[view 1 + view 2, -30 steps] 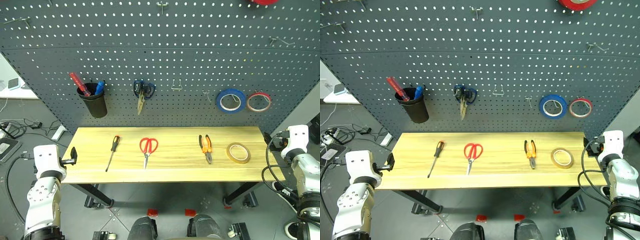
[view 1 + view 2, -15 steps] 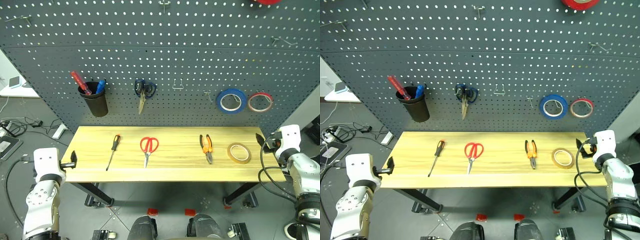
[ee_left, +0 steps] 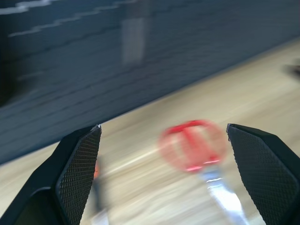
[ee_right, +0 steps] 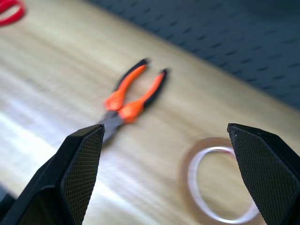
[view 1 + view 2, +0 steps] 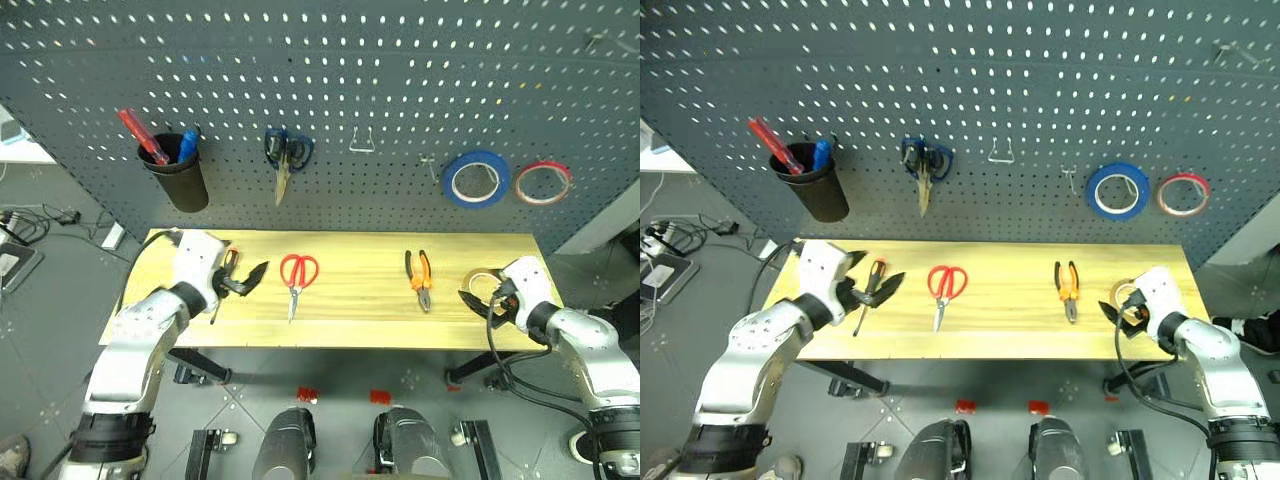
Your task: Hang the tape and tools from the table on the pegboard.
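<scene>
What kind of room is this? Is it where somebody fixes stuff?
It looks like a workshop or tool corner. A big pegboard holds blue-handled scissors and rolls of tape, and a wooden table below it has pliers and red-handled scissors lying on it.

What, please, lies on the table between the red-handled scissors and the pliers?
Nothing: in the left eye view, bare wooden table separates the red-handled scissors from the pliers.

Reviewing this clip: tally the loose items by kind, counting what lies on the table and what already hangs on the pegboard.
Scissors: 2, red-handled scissors on the table, blue-handled scissors on the pegboard
Tape rolls: 4, yellow tape, blue roll, two red rolls
Pliers: 1
Screwdriver on the table: 1
Black cup: 1
Total: 9
</scene>
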### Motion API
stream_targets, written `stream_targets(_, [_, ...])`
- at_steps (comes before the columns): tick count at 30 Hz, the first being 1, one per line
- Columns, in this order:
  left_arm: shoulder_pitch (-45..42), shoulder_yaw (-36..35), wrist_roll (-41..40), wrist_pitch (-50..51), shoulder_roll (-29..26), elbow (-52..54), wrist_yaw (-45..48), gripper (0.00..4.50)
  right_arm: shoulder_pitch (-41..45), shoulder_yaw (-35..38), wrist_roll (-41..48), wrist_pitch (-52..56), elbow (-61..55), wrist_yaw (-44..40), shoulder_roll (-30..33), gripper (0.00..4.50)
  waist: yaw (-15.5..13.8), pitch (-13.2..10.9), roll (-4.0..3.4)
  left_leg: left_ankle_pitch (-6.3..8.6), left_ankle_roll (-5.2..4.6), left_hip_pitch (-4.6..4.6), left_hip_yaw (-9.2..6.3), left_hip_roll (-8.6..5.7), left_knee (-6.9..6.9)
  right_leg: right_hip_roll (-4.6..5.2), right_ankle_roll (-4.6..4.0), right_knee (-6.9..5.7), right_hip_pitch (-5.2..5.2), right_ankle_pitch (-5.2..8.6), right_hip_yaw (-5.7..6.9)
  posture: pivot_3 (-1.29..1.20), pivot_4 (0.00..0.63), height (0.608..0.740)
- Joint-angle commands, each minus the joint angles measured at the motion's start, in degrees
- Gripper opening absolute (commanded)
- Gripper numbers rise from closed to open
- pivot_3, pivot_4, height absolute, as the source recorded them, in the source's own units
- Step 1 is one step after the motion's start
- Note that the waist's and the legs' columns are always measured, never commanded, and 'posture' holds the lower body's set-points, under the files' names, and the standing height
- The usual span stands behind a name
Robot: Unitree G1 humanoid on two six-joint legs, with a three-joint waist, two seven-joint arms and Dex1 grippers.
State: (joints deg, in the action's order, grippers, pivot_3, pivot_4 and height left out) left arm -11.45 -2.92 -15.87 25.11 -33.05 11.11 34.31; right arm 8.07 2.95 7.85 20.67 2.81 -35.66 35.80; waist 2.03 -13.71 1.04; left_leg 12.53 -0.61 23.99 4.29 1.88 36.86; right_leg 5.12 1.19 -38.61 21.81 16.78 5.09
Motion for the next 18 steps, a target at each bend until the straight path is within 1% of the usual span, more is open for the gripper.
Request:
stream_targets(1, [-3.4, 4.3, -0.8, 0.7, -1.0, 1.6, 5.7, 4.5, 2.5, -2.0, -1.8, 6.8, -2.0, 1.1, 0.7, 4.5, 0.2, -1.2, 0.11, 0.0, 0.0, 0.13, 0.07, 0.0, -0.04, 0.01, -0.01, 0.02, 0.18, -0.01, -0.04, -0.21, 0.331, 0.74])
stream_targets(3, [-6.0, 7.0, 0.2, -0.4, -0.9, 0.4, 8.3, 4.5, 4.3, -3.2, -2.9, 6.7, -0.5, 1.0, 0.7, 4.5, 0.4, -2.1, 0.08, 0.0, 0.0, 0.38, 0.16, 0.01, -0.02, 0.02, -0.01, -0.06, 0.45, -0.01, -0.08, -0.23, 0.351, 0.74])
stream_targets(5, [-9.8, 10.8, 2.3, -2.8, 0.0, -2.0, 10.9, 4.5, 7.8, -4.6, -4.6, 6.7, 4.1, 1.1, 0.7, 4.5, 0.9, -3.2, 0.09, -0.02, 0.03, 0.47, 0.19, 0.02, 0.0, 0.02, 0.01, -0.06, 0.52, 0.01, -0.04, -0.24, 0.359, 0.74])
stream_targets(8, [-13.2, 14.5, 4.6, -6.5, 1.3, -5.0, 13.3, 4.5, 12.9, -5.3, -6.0, 6.1, 11.8, 1.7, 0.2, 4.5, 1.1, -4.3, 0.14, -0.03, 0.05, 0.51, 0.24, -0.03, 0.01, 0.03, 0.04, 0.01, 0.52, 0.03, 0.0, -0.23, 0.364, 0.74])
stream_targets(13, [-15.4, 18.4, 7.4, -11.8, 3.9, -7.6, 15.4, 4.5, 21.4, -7.1, -9.0, 5.8, 27.0, 3.1, -0.5, 4.5, 1.5, -4.9, 0.22, -0.06, 0.11, 0.52, 0.42, -0.04, 0.0, 0.1, 0.15, 0.07, 0.53, 0.09, -0.01, -0.23, 0.363, 0.74])
stream_targets(18, [-15.5, 19.1, 7.6, -13.6, 5.4, -8.2, 16.9, 4.5, 27.6, -10.4, -11.4, 6.3, 37.9, -0.8, -1.1, 4.5, 2.1, -5.2, 0.26, -0.07, 0.13, 0.52, 0.46, 0.0, 0.01, 0.11, 0.16, 0.04, 0.54, 0.1, 0.03, -0.23, 0.351, 0.74])
